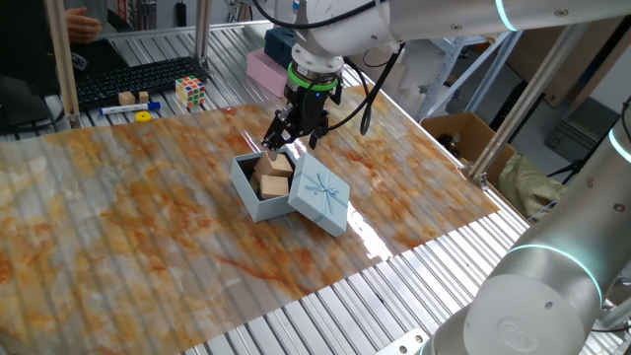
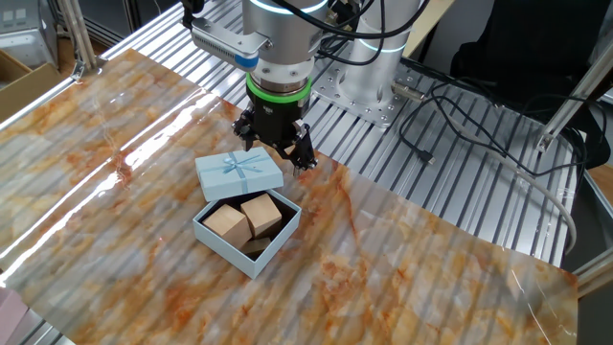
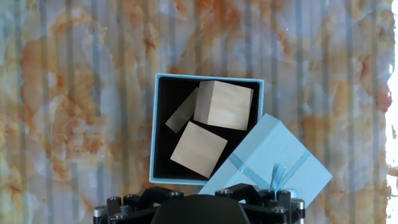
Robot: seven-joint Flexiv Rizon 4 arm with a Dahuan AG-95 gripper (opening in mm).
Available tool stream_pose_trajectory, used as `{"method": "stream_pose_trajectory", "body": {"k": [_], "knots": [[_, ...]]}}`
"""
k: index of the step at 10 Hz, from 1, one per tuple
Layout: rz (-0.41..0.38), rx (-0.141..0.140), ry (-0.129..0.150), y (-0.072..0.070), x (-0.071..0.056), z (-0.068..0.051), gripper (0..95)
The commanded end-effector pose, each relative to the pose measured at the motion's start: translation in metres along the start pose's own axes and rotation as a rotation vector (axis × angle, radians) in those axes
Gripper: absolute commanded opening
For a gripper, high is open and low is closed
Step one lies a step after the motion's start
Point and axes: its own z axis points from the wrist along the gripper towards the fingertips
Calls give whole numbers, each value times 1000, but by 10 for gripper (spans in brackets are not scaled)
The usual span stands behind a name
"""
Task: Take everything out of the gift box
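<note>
At the far left of one fixed view, beyond the marbled sheet (image 1: 148, 227) covering the table, a keyboard (image 1: 133, 81) is lying on the metal slats, with a small wooden block (image 1: 126, 98), a yellow disc (image 1: 144, 116) and a Rubik's cube (image 1: 191, 92) sitting just in front of it. Moving right, a pink box (image 1: 264, 71) is resting near the sheet's far edge, behind the arm. Near the middle of the sheet the gift box (image 1: 258, 202) is standing open, and tan blocks (image 1: 273, 177) are lying inside it; in the hand view two blocks (image 3: 211, 127) are showing their full faces against the dark interior and a third is peeking out edge-on behind them. The lid (image 1: 319, 193) is leaning tilted against the box's right side in that fixed view, one corner overlapping the rim, its bow drawing facing up. The gripper (image 1: 286, 145) is hanging pointed downward just above the box's far edge, its fingers (image 2: 305, 153) spread wide and pinching nothing. In the other fixed view the lid (image 2: 239, 174) is sitting between the gripper and the blocks, partly in the way of the opening. Further right, a brown carton (image 1: 461, 133) is sitting off the sheet beside the table frame, and the robot's pale body (image 1: 537, 296) is filling the lower right corner.
</note>
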Motion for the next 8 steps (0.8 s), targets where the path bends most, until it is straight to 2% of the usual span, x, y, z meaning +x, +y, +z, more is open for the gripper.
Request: {"method": "stream_pose_trajectory", "body": {"k": [1,2,8], "knots": [[256,-52,-42,0,0,0,950],[260,-55,-44,1,0,1,0],[276,-63,-46,8,1,6,0]]}}
